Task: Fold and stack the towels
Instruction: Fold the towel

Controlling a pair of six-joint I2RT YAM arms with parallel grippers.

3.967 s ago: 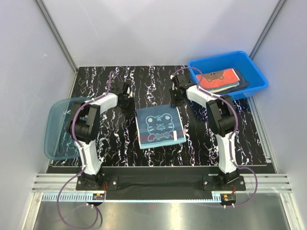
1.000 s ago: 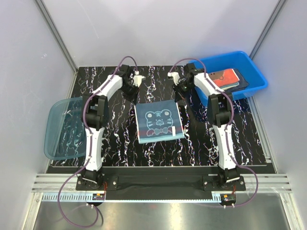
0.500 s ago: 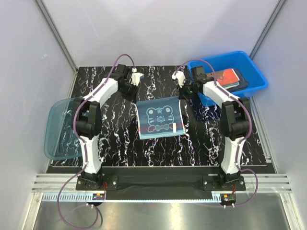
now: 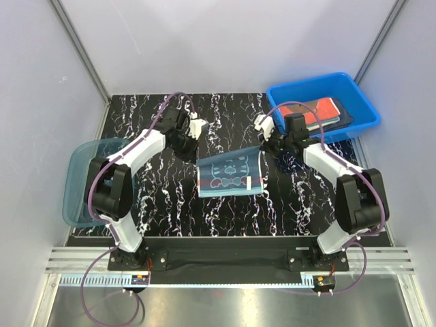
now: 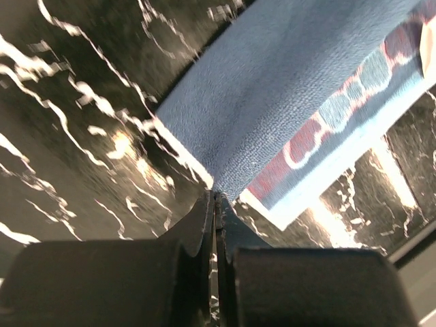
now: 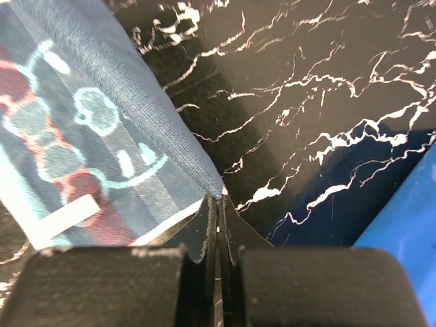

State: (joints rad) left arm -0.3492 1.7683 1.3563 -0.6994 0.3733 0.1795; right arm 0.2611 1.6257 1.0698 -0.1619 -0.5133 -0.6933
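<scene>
No legible text in view

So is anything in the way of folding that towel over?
Nothing visible is. The left gripper and right gripper each pinch a far corner of the towel, and its near half lies flat with nothing on it on the table.

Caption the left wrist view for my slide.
Left arm's jaws shut on a corner of the slate-blue cloth towel over the black marbled table.
</scene>
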